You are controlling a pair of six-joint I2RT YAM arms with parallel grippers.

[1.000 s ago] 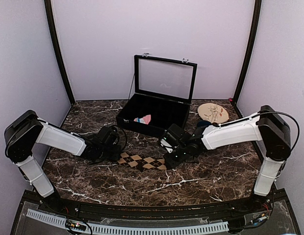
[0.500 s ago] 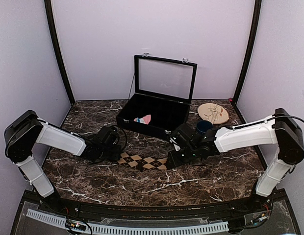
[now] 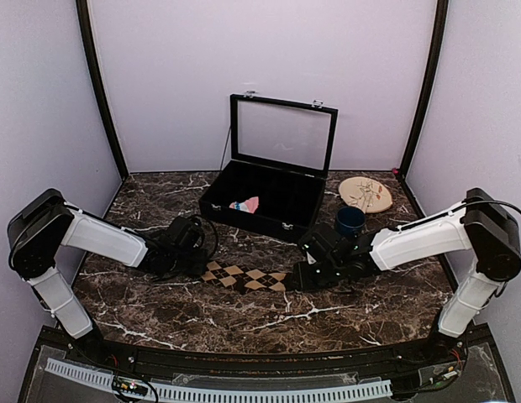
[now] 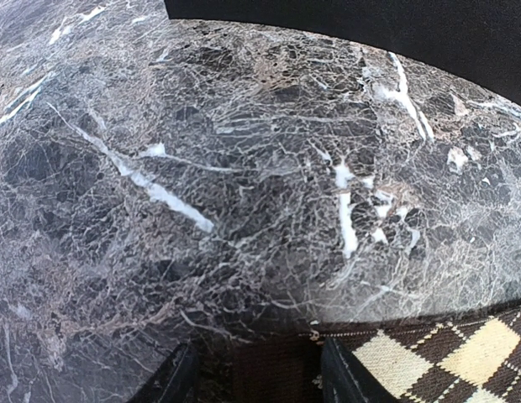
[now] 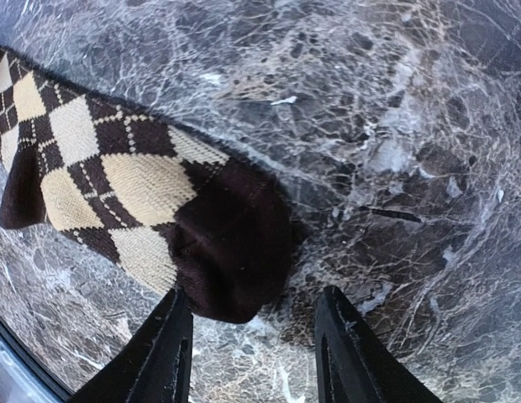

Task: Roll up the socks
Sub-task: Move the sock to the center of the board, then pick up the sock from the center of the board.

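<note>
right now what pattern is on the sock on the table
Dark brown sock with tan argyle diamonds, clearest in the right wrist view.

walls (image 3: 168, 75): plain lilac | table (image 3: 370, 311): dark marble, white veins | light: even

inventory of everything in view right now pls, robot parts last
argyle sock: 1, dark brown with tan diamonds, flat on the table at centre, between the two grippers
pink sock: 1, pink with teal and white, inside the case at its left side
case: 1, black, lid standing open, at the back centre of the table
cup: 1, dark blue, right of the case
disc: 1, tan, round, with a faint drawing, at the back right behind the cup
table: 1, dark marble with white veins
left gripper: 1, black, open, low at the argyle sock's left end, with the cuff between its fingers
right gripper: 1, black, open, low at the argyle sock's dark right end
</note>
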